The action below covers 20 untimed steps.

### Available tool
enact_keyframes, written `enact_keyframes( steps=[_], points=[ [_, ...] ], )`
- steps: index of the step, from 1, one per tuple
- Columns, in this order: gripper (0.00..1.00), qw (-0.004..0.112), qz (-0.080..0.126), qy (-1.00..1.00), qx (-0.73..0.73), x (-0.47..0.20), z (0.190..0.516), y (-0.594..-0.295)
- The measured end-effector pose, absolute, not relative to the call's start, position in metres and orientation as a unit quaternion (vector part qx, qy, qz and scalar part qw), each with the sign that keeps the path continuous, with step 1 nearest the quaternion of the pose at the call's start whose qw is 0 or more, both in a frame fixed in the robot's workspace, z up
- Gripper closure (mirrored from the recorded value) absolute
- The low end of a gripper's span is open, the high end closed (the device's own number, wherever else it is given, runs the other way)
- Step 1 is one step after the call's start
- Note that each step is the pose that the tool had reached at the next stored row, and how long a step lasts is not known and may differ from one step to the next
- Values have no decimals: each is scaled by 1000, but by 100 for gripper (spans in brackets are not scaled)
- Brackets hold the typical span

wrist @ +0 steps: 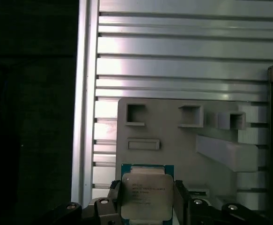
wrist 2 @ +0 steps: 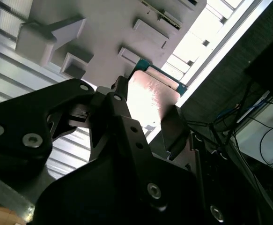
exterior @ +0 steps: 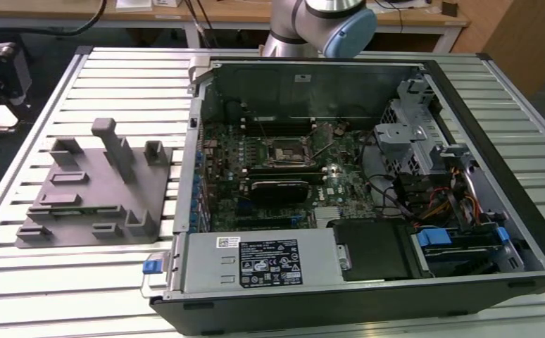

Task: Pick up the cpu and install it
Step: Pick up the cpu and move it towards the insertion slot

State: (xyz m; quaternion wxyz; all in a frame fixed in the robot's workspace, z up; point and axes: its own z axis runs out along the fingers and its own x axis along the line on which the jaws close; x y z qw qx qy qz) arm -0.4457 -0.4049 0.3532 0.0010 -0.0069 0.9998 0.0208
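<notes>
Exterior view elevated; both wrist views share fixture (wrist 2: 103, 28) (wrist: 173, 136).

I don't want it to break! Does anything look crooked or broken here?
Nothing stands out. The cpu sits straight between the fingers, the grey fixture lies flat behind it, and the open computer case looks tidy.

We see the cpu (wrist: 145, 193), its pale metal top facing us over a green-edged board, clasped on two opposite sides by the black fingers (wrist: 181, 199) of the gripper (wrist: 147, 202). Beyond it lies the grey plastic fixture (wrist: 173, 131) with its square pockets and raised blocks, resting on the ribbed aluminium table (wrist: 173, 51).
</notes>
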Motion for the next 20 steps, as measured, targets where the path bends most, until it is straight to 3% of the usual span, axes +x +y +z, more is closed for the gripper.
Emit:
enact_keyframes(
  steps=[14, 20],
  points=[
    [47, 1, 21, 1000, -7, -446, 413, -405],
    [47, 1, 21, 1000, -7, -430, 417, -405]
  ],
)
